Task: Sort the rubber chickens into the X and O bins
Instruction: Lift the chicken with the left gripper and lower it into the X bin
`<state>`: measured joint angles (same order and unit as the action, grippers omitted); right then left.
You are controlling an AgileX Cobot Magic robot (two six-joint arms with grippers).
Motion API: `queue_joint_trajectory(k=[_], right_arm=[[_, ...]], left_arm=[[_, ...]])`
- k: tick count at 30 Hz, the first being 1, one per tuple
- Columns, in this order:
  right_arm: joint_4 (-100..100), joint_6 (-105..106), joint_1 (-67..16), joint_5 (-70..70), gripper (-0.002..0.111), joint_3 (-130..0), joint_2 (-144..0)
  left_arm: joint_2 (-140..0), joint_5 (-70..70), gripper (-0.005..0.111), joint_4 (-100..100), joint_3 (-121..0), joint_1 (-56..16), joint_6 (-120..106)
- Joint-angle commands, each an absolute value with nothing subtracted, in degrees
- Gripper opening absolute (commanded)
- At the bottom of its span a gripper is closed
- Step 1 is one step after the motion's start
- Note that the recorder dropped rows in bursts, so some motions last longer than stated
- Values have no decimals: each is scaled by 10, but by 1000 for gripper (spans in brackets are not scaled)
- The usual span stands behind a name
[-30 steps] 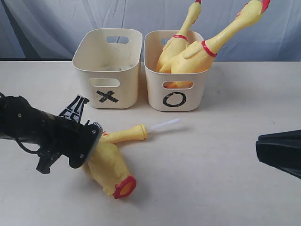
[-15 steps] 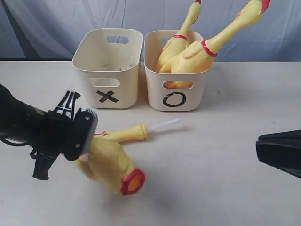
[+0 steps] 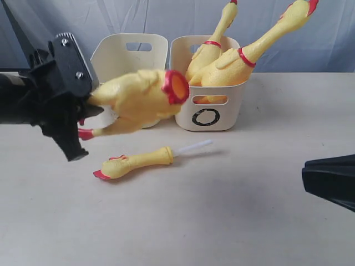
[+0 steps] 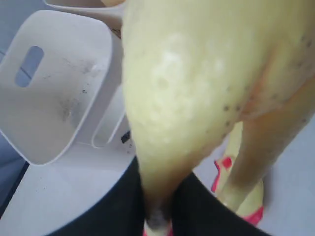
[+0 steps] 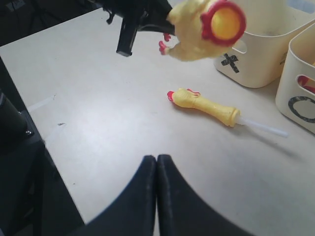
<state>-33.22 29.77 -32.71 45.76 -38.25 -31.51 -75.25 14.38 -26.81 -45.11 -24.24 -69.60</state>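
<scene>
Desk (image 3: 238,221) is open across lower centre and right of frame; only the slim fragment (image 3: 138,162) lies mid-left, and the right gripper (image 3: 330,180) sits at the right edge. X bin (image 3: 113,52) mouth, upper left, is free, but the left gripper (image 3: 90,106) and the headless body (image 3: 136,97) it grips hang across its front. O bin (image 3: 186,111) mouth is crowded by two whole chickens (image 3: 227,66) sticking out.

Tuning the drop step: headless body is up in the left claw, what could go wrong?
1. The left claw pinches the headless body only by its narrow end; the bulk sticks out sideways and may slip.
2. Its open neck is near the O bin and whole chickens; a swing could knock them.
</scene>
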Motion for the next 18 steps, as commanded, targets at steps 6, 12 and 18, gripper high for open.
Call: queue_joint_trajectory(k=[6,12,18], right_arm=[[-329,301,-326,459,0,-380,-312],[-329,300,-326,461,0,-380,-312],[-329,300,-326,461,0,-380,-312]], left_arm=[[-753,132,0,-274,-572,-232,-449],[-805,191,0,-274,-645,-201,-331],[-920,297,0,-166,-783,-195,-202]])
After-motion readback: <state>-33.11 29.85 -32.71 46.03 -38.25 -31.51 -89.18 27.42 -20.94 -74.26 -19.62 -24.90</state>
